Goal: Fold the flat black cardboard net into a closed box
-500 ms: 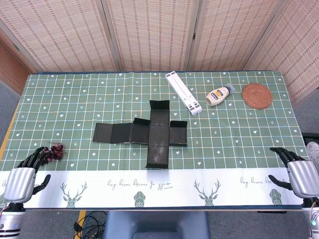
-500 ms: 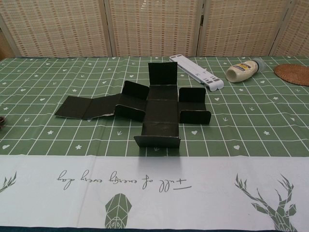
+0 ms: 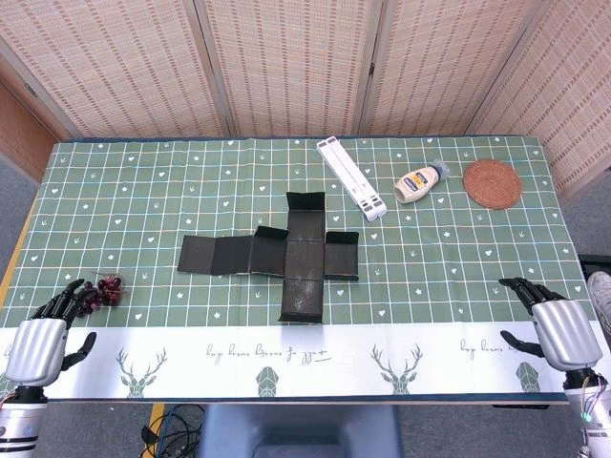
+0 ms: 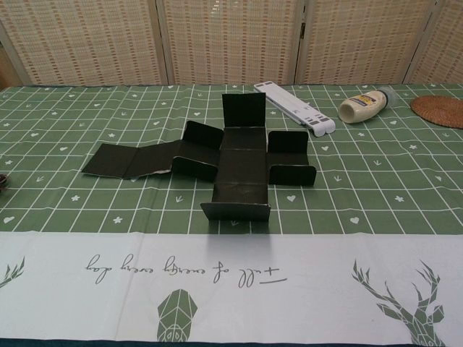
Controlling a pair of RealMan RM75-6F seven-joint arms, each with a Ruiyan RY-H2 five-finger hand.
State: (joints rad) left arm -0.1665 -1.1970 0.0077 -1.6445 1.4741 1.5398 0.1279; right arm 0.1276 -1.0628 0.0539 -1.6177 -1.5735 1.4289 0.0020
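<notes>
One bench [image 3: 143, 181] carries one black cardboard net [image 3: 277, 256] at its middle, long axis running left-right, several flaps tilted up. Two empty robot hands, left robot hand [image 3: 43, 334] and right robot hand [image 3: 554, 324], fingers spread, at the near corners.

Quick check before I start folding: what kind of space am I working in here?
Probably an indoor lab or demo corner, not a real home: a table with a green deer-print tablecloth, woven folding screens as a backdrop, and staged props like the squeeze bottle beside the black cardboard net.

Bare cloth [image 3: 449, 277] flanks the net [image 3: 286, 258]; flaps [image 4: 292, 173] seemingly raised.
</notes>
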